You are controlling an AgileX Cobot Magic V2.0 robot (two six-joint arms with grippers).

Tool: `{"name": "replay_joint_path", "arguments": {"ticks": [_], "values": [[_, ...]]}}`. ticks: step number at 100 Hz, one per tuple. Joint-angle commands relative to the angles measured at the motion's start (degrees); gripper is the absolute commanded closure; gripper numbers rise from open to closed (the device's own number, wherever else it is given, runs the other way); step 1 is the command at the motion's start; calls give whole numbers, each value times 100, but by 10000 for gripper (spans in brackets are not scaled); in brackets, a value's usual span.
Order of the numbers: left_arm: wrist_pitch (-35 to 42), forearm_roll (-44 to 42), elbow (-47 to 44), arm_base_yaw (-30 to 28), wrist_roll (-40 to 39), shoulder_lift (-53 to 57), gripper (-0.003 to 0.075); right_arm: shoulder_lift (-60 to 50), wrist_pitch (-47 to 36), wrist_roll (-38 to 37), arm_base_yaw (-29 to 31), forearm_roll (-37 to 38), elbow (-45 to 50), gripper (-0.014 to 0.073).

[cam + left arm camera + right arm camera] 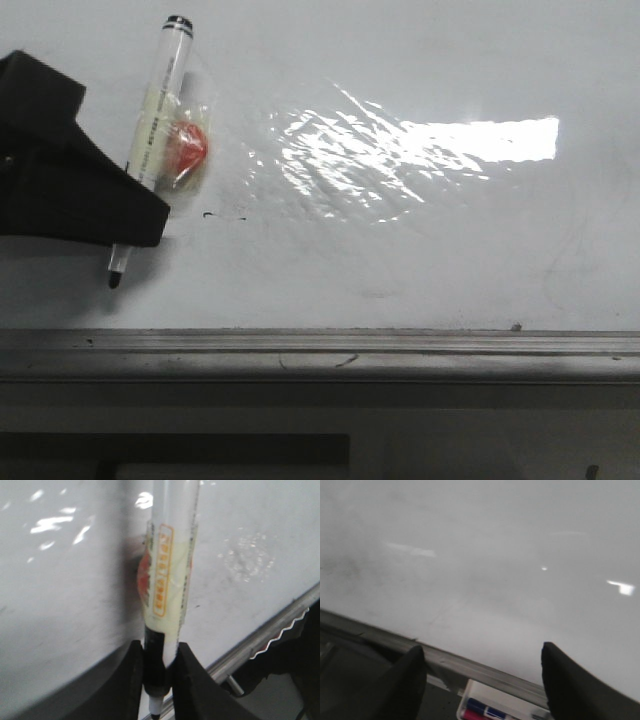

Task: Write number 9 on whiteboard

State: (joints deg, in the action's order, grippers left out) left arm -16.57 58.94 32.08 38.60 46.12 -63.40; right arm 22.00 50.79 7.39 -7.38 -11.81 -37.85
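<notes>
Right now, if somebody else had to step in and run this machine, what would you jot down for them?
Left gripper: shut on the marker, tip uncapped and pointing toward the rail.
Right gripper: open, holding nothing, over the whiteboard near its rail; more markers lie in a tray beyond the rail.
Done: marker picked up. Only a tiny black dash and faint smudges show on the whiteboard; no 9.
Left: write the whole 9. Whether the tip touches the whiteboard cannot be told from these views.
</notes>
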Motion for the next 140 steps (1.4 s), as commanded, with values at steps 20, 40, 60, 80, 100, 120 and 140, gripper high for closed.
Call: {"name": "replay_joint_path", "arguments": {"ticks": [20,40,60,80,100,120,140], "values": [[-2049,-287,477,439,3875,267,741,460,-148,3946,-135,-3513,-188,163],[-1492,-302,477,831,4069,267,741,828,-120,4868,-1197,-3821,-188,163],[-1371,-302,477,912,4069,267,741,1399,-737,4868,-1710,-3804,-188,163],[-1102,-302,477,912,4069,267,741,2165,-1014,4910,-2082,-3970,-198,163],[-1061,-302,477,912,4069,267,741,2645,-1546,5345,-2632,-4227,-198,163],[-1061,-302,477,912,4069,267,741,2961,-2334,5402,-3143,-4347,-198,163],[-1045,-302,477,912,4069,267,741,3314,-2578,5402,-3443,-4564,-375,163]]}}
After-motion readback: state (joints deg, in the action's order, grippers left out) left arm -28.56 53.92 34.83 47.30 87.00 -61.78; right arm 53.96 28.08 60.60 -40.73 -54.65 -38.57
